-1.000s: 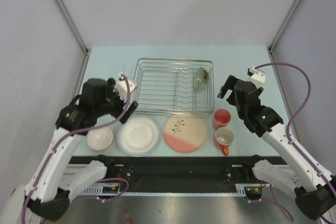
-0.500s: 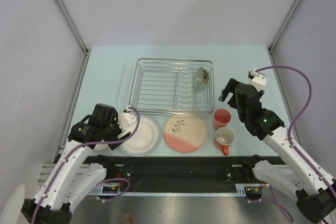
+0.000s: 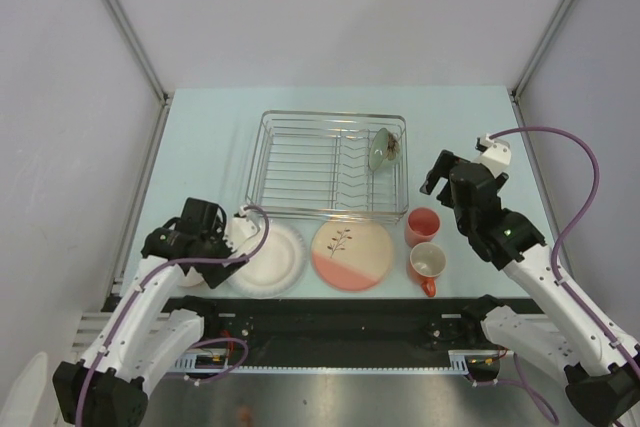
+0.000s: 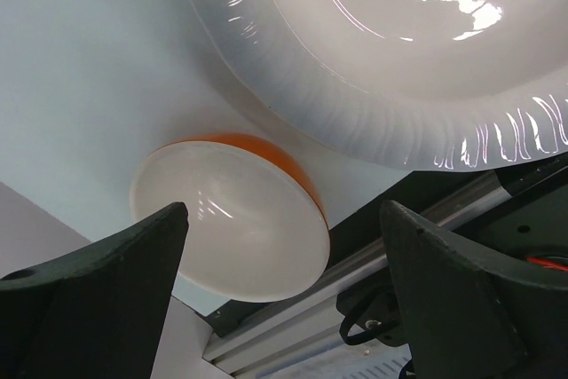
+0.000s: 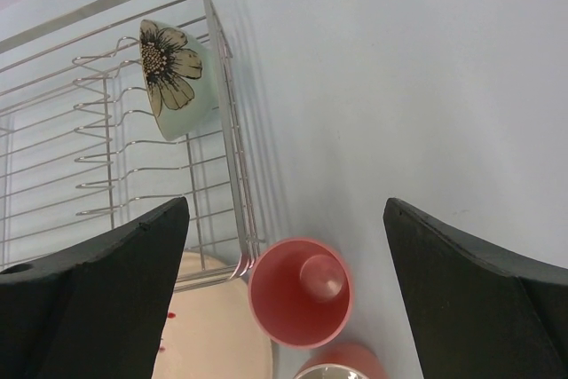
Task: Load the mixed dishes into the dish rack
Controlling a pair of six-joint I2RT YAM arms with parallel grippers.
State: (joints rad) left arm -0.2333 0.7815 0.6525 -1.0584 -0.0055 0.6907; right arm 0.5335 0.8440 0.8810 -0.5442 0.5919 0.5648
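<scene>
Orange outside, glossy white inside, the small bowl (image 4: pixel 226 228) sits on the desk (image 3: pixel 200 127) at nine o'clock from the ruffled plate (image 4: pixel 399 59), outside the wire dish rack (image 3: pixel 330 115). The left end effector (image 4: pixel 284 219) has dropped from the rack's side to straddle it, fingers apart: a pick looks near. The right end effector (image 5: pixel 286 206), apart too, hovers by the pink cup (image 5: pixel 300 292).

A lab test cell: blank grey panel walls (image 3: pixel 350 7) on aluminium struts (image 3: pixel 120 17) enclose a pale blue table (image 3: pixel 210 117).
</scene>
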